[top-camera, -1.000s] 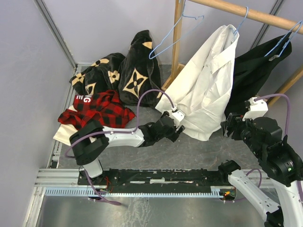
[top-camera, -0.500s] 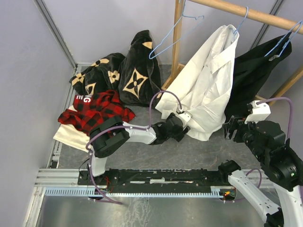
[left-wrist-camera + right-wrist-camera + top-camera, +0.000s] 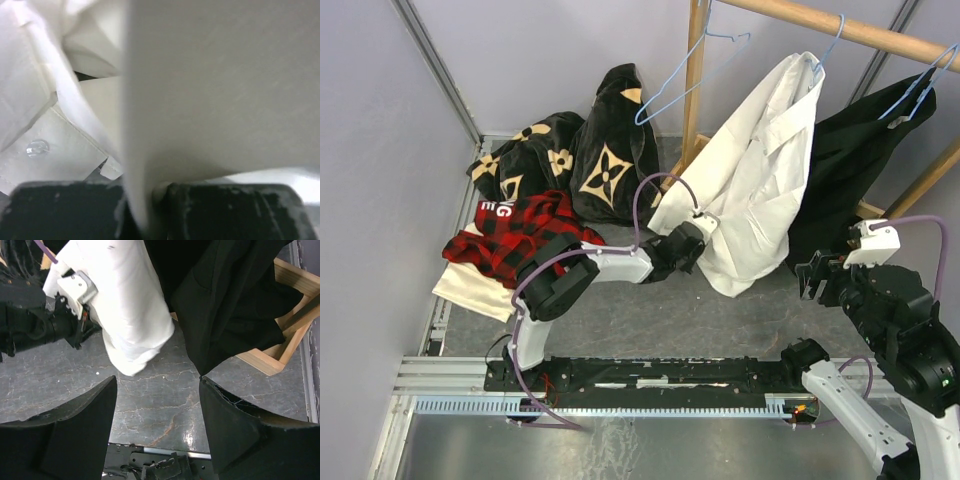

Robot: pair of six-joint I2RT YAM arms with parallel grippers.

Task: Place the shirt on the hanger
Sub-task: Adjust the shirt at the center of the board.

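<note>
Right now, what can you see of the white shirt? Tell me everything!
The white shirt is thin, creased cloth with a collar and a clear button. It hangs slanted from a light-blue wire hanger on the wooden rail, beside a black garment. The left pincer is shut on its lower edge.

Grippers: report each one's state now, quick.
Left gripper: shut on a fold of the white shirt.
Right gripper: open, holding nothing.
</note>
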